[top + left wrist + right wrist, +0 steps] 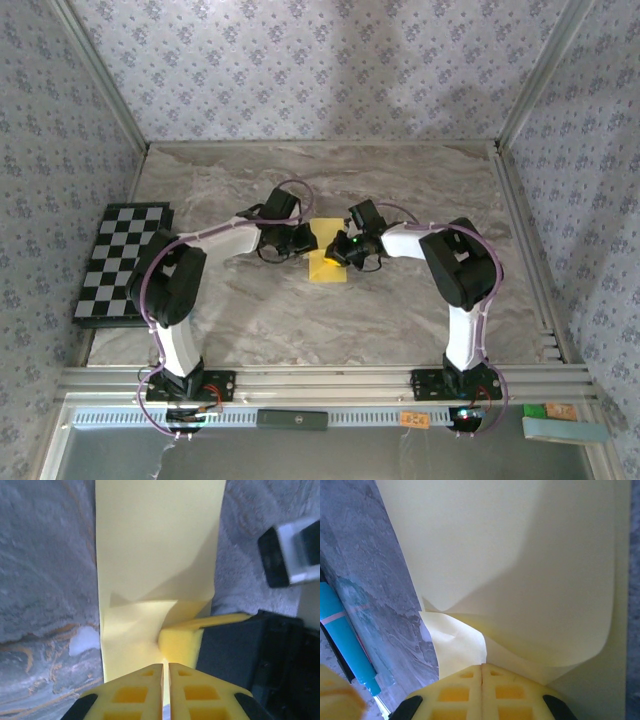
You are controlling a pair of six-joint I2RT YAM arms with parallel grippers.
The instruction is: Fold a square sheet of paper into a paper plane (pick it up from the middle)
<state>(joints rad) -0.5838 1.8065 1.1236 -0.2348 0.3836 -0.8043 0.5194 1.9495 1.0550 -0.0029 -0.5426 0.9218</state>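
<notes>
The square sheet of paper (pixel 328 262) is a yellow, narrow upright rectangle at mid-table, between both grippers. My left gripper (pixel 303 241) reaches its left edge; in the left wrist view its yellow fingers (pixel 137 690) stand a hairline apart, with the paper (pixel 155 545) running in at the tips (pixel 166 666). My right gripper (pixel 344 250) comes in from the right. In its wrist view the tips (pixel 481 666) are pressed together, and the paper (pixel 520 565) rises from them in a curved, lifted layer over a lower flap (pixel 457 640).
A black-and-white checkered board (pixel 125 262) lies at the table's left edge. A blue part of the left arm is left of the right gripper. The right arm's black body (pixel 255 660) sits close beside the left fingertips.
</notes>
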